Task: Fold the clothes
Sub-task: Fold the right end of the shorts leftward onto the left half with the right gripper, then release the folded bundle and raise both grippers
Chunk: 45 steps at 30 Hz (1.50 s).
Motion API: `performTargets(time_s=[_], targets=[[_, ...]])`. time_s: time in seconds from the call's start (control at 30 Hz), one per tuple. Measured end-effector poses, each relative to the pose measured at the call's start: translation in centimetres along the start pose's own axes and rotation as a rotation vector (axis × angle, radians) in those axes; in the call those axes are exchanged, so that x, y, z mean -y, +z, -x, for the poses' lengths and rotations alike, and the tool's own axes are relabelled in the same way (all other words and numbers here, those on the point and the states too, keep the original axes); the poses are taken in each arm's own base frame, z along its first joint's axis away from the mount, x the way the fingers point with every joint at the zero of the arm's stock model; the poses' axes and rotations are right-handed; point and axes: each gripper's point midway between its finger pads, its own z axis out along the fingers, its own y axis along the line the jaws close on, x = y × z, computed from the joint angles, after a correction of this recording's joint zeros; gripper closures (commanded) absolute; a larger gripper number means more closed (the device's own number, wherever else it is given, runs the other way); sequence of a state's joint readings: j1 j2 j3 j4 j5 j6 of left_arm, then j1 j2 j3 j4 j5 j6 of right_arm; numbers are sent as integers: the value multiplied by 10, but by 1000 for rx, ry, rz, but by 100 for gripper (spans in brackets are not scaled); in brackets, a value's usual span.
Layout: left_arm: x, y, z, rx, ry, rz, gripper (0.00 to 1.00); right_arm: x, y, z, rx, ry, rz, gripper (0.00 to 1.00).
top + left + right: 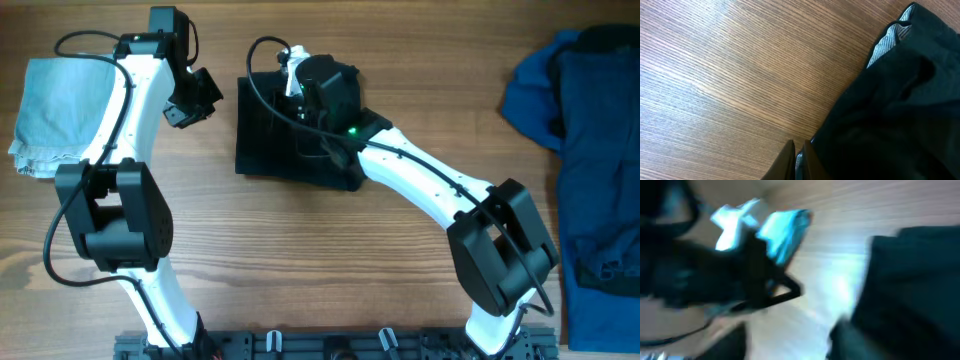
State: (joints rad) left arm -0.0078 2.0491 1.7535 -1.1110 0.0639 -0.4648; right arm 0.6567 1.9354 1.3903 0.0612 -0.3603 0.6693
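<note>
The black shorts [290, 145] lie folded into a compact rectangle on the wooden table, left of centre. In the left wrist view they fill the right side [900, 110], with whitish lining [887, 40] showing at the top edge. My left gripper [198, 100] hovers just left of the shorts, apart from them. Its fingers [797, 162] are pressed together beside the fabric edge. My right gripper [292, 80] is over the far edge of the shorts. The right wrist view is blurred, with dark fingers wide apart [790, 342] and dark fabric [910, 280] at the right.
A pale blue folded cloth [50, 110] lies at the far left. A deep blue rumpled garment heap [590, 150] lies along the right edge. My left arm's black link [715, 275] shows blurred in the right wrist view.
</note>
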Motion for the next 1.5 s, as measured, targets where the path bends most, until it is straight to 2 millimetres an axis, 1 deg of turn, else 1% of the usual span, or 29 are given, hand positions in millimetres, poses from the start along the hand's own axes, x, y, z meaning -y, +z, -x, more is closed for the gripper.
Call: performTargets(time_s=[0.03, 0.07, 0.1, 0.17, 0.2, 0.23, 0.27, 0.3, 0.33, 0.37, 0.4, 0.47, 0.5, 0.53, 0.6, 0.67, 0.7, 0.73, 0.8, 0.83, 0.87, 0.97, 1.03, 1.1, 1.17, 1.23, 1.37, 1.4, 1.5], targets=[[0, 0, 0, 0, 0, 0, 93, -9, 0, 0, -9, -20, 46, 21], [0, 0, 0, 0, 0, 0, 94, -14, -1, -1, -20, -51, 74, 21], [0, 0, 0, 0, 0, 0, 95, -14, -3, -2, -29, -74, 82, 22], [4, 0, 1, 3, 1, -18, 96, -3, -16, 1, -53, -92, 42, 33], [10, 0, 4, 9, 4, -51, 96, 5, -30, 9, -52, -89, 6, 43], [16, -1, 6, 14, 9, -83, 96, 13, -48, 20, -42, -81, -25, 61], [29, -2, 6, 7, 22, -152, 96, 22, -72, 38, -11, -67, -60, 83], [41, -4, 6, -4, 35, -216, 96, 30, -87, 47, 1, -54, -88, 96], [50, -7, 3, -17, 47, -265, 96, 40, -101, 54, 7, -33, -120, 96], [57, -8, 0, -31, 62, -299, 96, 52, -110, 55, -1, -7, -151, 96], [64, -10, -6, -51, 80, -331, 96, 68, -117, 54, -17, 30, -188, 93], [75, -11, -19, -88, 118, -357, 96, 84, -116, 49, -40, 49, -218, 78], [79, -11, -26, -104, 144, -362, 91, 91, -112, 45, -56, 45, -226, 71], [86, -11, -30, -100, 190, -366, 83, 97, -107, 40, -77, 28, -235, 68], [98, -10, -30, -42, 319, -364, 58, 111, -104, 28, -120, 15, -277, 66], [103, -7, -30, 13, 466, -331, 19, 127, -107, 17, -159, 0, -349, 63], [105, -7, -31, 28, 543, -320, 13, 133, -110, 14, -171, -9, -383, 62], [107, -6, -34, 40, 617, -312, 10, 138, -112, 12, -180, -21, -412, 60], [113, -5, -39, 56, 721, -305, 9, 148, -117, 9, -192, -39, -468, 59], [118, -5, -43, 62, 770, -303, 7, 153, -120, 9, -194, -48, -500, 59], [125, -5, -49, 73, 834, -302, 6, 157, -123, 8, -195, -50, -527, 57], [149, -3, -62, 133, 984, -256, 4, 169, -132, 2, -221, -36, -593, 56], [165, -2, -70, 186, 1061, -206, 3, 183, -145, 0, -236, 2, -635, 56], [174, 6, -71, 224, 1102, -155, 2, 204, -164, 3, -234, 57, -682, 56], [169, 19, -67, 217, 1104, -103, 3, 219, -179, 5, -229, 98, -714, 56], [163, 34, -61, 208, 1101, -57, 7, 230, -190, 9, -214, 125, -735, 56], [158, 48, -51, 227, 1099, 6, 11, 236, -195, 11, -204, 140, -745, 56], [157, 49, -50, 229, 1098, 18, 14, 236, -195, 11, -204, 140, -745, 56], [155, 49, -47, 235, 1096, 37, 32, 236, -195, 11, -204, 140, -745, 56]])
